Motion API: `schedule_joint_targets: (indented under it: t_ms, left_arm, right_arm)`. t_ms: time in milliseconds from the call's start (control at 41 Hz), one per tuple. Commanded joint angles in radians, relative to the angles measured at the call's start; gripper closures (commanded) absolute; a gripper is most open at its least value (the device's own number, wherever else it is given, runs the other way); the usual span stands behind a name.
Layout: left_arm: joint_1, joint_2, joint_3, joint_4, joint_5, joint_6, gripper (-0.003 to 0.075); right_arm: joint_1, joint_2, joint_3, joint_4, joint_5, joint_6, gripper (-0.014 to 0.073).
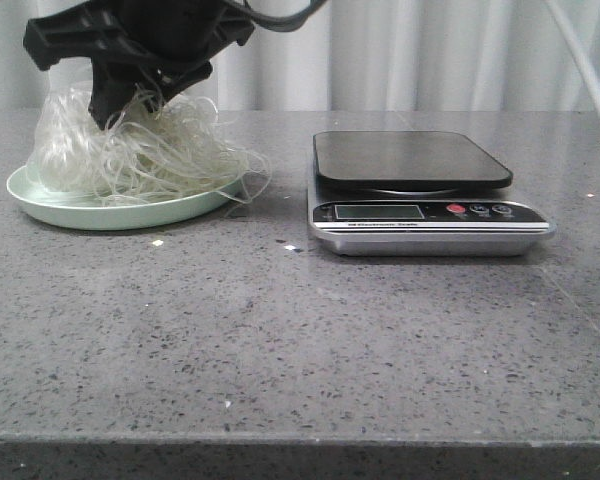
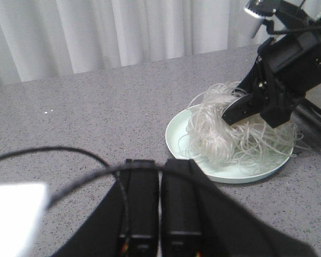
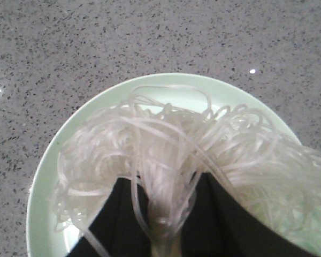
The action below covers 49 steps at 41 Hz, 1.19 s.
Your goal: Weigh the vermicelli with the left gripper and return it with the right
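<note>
The vermicelli (image 1: 170, 150) is a fluffy heap of glassy whitish strands on a pale green plate (image 1: 110, 215) at the table's left. My right gripper (image 1: 130, 105) comes down from above into the heap. In the right wrist view its gripper (image 3: 163, 214) is shut on a bunch of the vermicelli (image 3: 166, 139) over the plate (image 3: 48, 160). The left wrist view shows the right gripper (image 2: 232, 115) in the vermicelli (image 2: 214, 134) on the plate (image 2: 176, 131). My left gripper (image 2: 159, 163) is shut and holds nothing, short of the plate; it is out of the front view.
A kitchen scale (image 1: 430, 225) with a dark, bare weighing platform (image 1: 410, 160) stands right of the plate. The grey speckled table (image 1: 280, 340) runs to a front edge. White curtains (image 1: 400, 50) hang behind. A cable (image 2: 43, 155) crosses the left wrist view.
</note>
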<state>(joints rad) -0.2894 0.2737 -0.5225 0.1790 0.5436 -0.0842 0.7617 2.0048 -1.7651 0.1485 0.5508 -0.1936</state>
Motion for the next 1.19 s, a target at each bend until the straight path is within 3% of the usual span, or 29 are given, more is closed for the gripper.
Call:
schedule_joint_targets:
  t_ms: [0,268,487,633,1072,1169]
  left_arm:
    - [0.002,0.009,-0.027,0.002,-0.079,-0.01,0.0583]
    - [0.002,0.009,-0.027,0.002,-0.079,-0.01,0.0583]
    - [0.002,0.009,-0.027,0.002,-0.079,-0.01,0.0583]
    - [0.002,0.009,-0.027,0.002,-0.079,-0.01,0.0583]
    - [0.002,0.009,-0.027,0.002,-0.079,-0.01,0.0583]
    - [0.002,0.009,-0.027,0.002,-0.079,-0.01,0.0583]
  right_arm:
    - [-0.001,-0.04,-0.037,0.007,-0.06,-0.008,0.0442]
    - [-0.001,-0.033,-0.05,0.007,-0.017,-0.008,0.0424]
    - [-0.001,-0.033,-0.125,0.007,0.042,-0.008,0.0195]
    - [-0.001,-0.033,-0.196,0.007,0.11,-0.008,0.0113]
    - [-0.054,-0.052,-0.383,0.006,0.419,-0.008,0.0123]
    - [-0.088,-0.072,-0.387,0.006,0.439,-0.008,0.0191]
